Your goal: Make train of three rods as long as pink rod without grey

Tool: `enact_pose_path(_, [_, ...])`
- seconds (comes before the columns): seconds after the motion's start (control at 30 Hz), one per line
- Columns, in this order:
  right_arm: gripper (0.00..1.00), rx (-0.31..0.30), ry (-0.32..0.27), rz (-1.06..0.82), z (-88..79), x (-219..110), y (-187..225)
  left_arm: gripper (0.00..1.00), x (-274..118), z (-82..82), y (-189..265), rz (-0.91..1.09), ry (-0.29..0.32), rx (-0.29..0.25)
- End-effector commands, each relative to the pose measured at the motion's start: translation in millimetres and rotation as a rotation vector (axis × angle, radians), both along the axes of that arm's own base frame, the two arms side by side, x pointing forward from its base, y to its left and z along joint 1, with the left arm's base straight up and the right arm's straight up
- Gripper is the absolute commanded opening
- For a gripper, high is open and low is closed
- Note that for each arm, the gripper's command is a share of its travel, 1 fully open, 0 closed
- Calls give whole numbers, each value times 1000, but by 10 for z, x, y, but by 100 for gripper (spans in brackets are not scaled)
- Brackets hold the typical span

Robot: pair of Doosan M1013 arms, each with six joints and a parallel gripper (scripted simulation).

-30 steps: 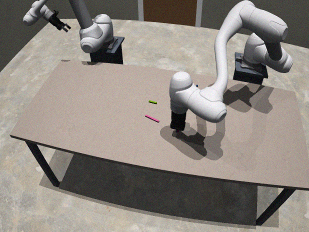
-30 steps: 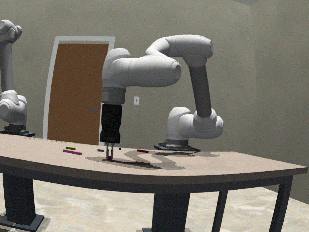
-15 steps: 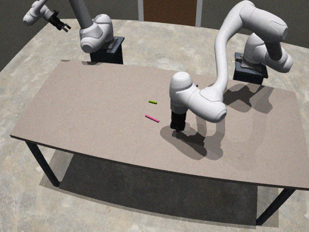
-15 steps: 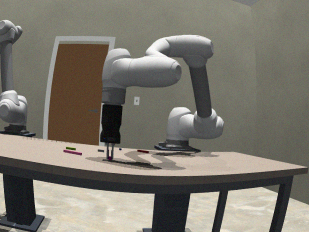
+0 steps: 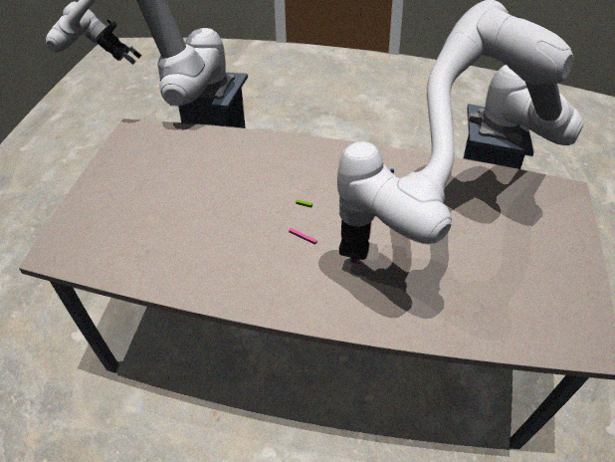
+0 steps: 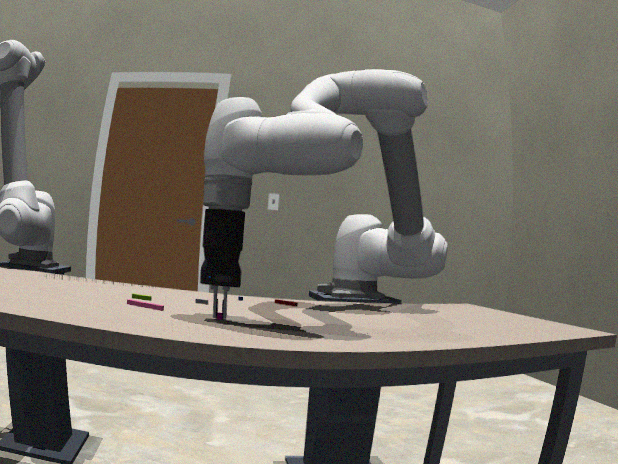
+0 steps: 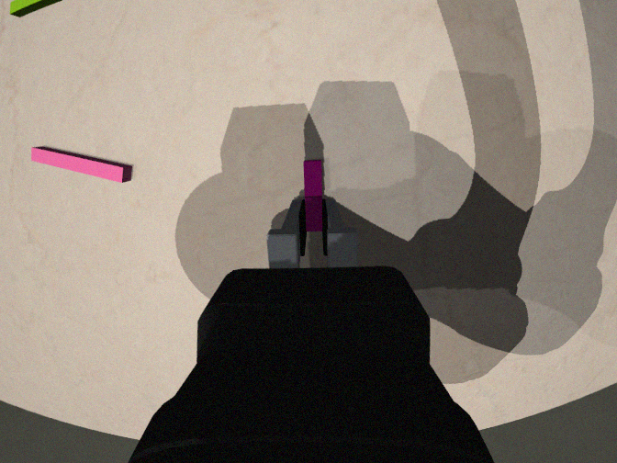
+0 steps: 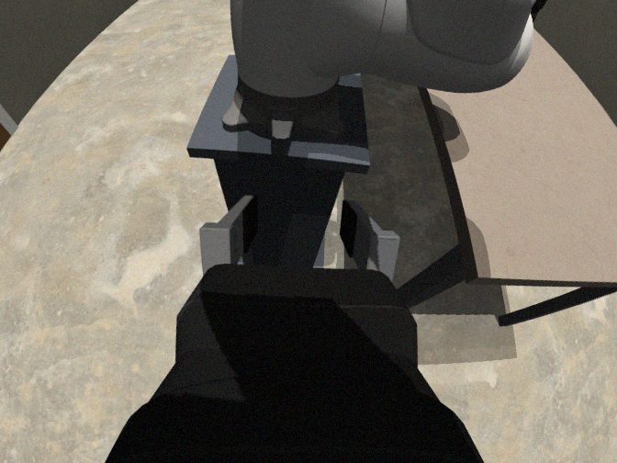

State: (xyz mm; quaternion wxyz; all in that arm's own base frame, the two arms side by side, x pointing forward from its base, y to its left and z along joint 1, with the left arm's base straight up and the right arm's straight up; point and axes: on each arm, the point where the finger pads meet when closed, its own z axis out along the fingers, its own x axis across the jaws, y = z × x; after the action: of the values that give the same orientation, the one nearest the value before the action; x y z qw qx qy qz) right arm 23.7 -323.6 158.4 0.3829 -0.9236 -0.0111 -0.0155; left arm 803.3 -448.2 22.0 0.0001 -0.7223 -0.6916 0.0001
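Note:
My left gripper (image 5: 354,259) (image 6: 220,311) (image 7: 314,217) is shut on the magenta rod (image 6: 220,316) (image 7: 312,176), low at the table; whether it touches the surface is unclear. The pink rod (image 5: 303,236) (image 6: 145,304) (image 7: 77,163) lies flat, left of that gripper in the left wrist view. The lime rod (image 5: 304,203) (image 6: 141,297) (image 7: 32,5) lies behind the pink one. The blue rod (image 5: 392,170) (image 6: 240,298) and red rod (image 6: 286,302) lie apart towards the back. My right gripper (image 5: 133,56) (image 8: 299,215) is open and empty, away from the table.
The grey rod (image 6: 201,301) lies behind the left gripper in the exterior view. The left arm hides the grey and red rods in the top view and casts shadows over the table (image 5: 174,199) (image 6: 450,320). An arm's pedestal (image 8: 278,184) stands beyond the right gripper.

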Motion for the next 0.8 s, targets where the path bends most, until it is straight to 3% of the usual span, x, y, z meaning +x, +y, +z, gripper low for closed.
enact_pose_path(0.0, [100,-1,0,0,4,1,-3,24,2,16,-2,0,-2,-1])
enact_pose_path(0.53, [100,-1,0,0,4,1,-3,24,2,16,-2,0,-2,-1])
enact_pose_path(0.57, [100,-1,0,0,4,1,-3,30,2,16,-2,0,-2,-1])
enact_pose_path(0.63, [100,-1,0,0,4,1,-3,30,2,16,-2,0,-2,-1])
enact_pose_path(0.77, [100,-1,0,0,4,1,-3,42,2,16,-2,0,-2,-1])
